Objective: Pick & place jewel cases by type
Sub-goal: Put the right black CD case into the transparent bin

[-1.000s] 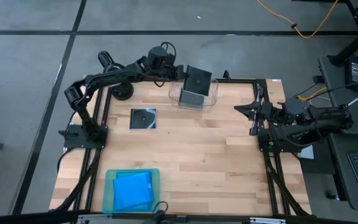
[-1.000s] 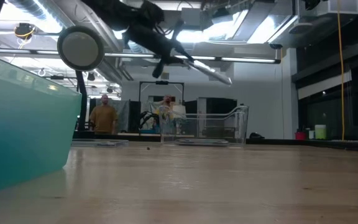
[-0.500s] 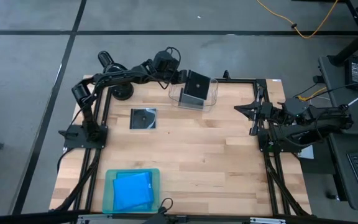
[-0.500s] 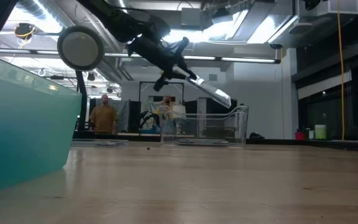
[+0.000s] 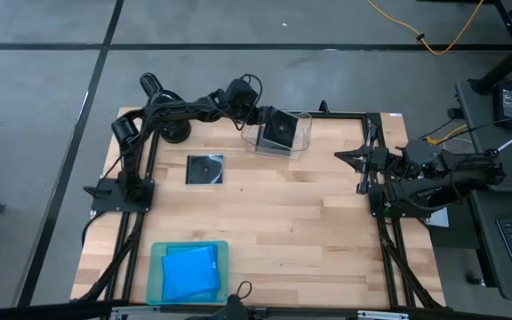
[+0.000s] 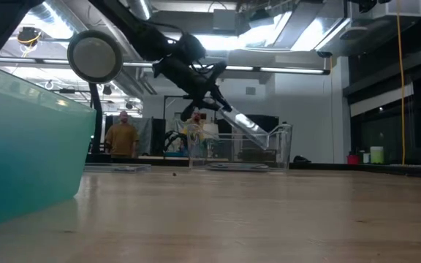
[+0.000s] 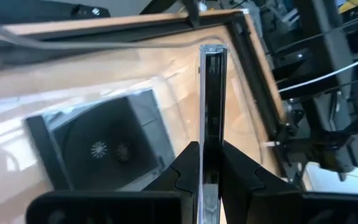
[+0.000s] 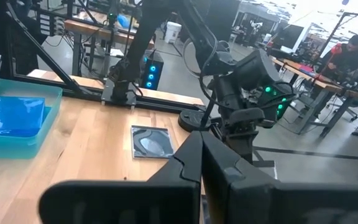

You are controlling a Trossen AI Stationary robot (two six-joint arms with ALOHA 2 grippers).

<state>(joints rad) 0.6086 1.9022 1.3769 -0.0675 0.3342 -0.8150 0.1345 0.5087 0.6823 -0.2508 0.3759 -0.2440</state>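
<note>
The left end effector [image 5: 261,117] sits at about 12 o'clock on the counter [image 5: 283,222], clamped tight on the edge of a dark grey jewel case [image 5: 280,130], which it holds tilted over the clear bin [image 5: 302,138]. In the left wrist view its fingers [image 7: 185,168] pinch the case edge-on, and a second grey case [image 7: 104,146] lies flat in the bin beneath (its disc shows through the lid). A third grey case [image 5: 205,169] lies flat on the counter at roughly 10 o'clock, well apart from the bin. At about 7 o'clock the teal tray [image 5: 159,253] holds the blue jewel cases [image 5: 188,272], stacked so that I cannot tell how many there are. The right end effector [image 5: 349,158] waits at 3 o'clock by the counter's edge, its fingers [image 8: 188,155] pressed together on nothing.
</note>
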